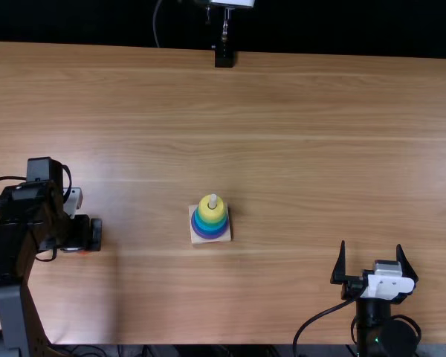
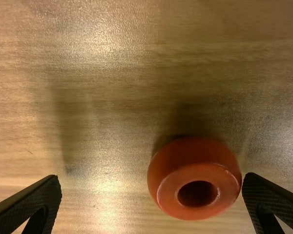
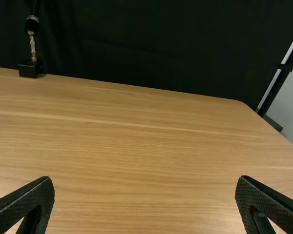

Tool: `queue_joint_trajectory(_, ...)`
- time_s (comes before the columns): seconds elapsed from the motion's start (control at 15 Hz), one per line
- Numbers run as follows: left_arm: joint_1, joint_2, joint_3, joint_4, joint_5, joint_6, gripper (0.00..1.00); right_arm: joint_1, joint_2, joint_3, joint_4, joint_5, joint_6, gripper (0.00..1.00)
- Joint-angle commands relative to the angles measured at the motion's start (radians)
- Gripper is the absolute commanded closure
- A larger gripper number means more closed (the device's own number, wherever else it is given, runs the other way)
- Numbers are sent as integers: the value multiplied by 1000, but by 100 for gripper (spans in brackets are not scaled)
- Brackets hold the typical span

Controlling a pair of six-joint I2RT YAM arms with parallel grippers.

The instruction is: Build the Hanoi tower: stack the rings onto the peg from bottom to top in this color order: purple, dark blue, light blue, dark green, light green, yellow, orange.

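Evidently, the left end effector [image 1: 95, 233] hangs open near the orange ring [image 2: 165, 168]

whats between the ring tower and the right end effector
In the top view, the stretch between the ring tower and the right end effector is bare wooden tabletop.

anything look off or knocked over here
Nothing looks spilled or damaged, and the stack sits on its base. The one slightly odd thing is the orange ring: it lies off-centre between the left gripper's open fingers, right by one of them.
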Motion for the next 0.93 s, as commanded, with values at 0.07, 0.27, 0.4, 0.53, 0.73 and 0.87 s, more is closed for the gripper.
queue_joint_trajectory(0.07, -13, 12, 19, -1, 0, 10, 0, -4, -7, -12, -16, -3, -4, 0)
queue_joint_trajectory(0.27, -14, 10, 13, 1, 2, 10, 23, -4, -7, -12, -16, -3, -4, 0)
queue_joint_trajectory(0.4, -14, 10, 11, 5, 0, 10, 55, -4, -7, -12, -16, -3, -2, 0)
queue_joint_trajectory(0.53, -14, 10, 11, 3, -3, 10, 56, -4, -7, -12, -16, -3, -2, 0)
queue_joint_trajectory(0.73, -14, 12, 14, 3, -2, 4, 62, -4, -7, -12, -16, -3, -2, 0)
queue_joint_trajectory(0.87, -14, 12, 19, 5, -2, 0, 79, -4, -7, -12, -16, -3, -4, 0)
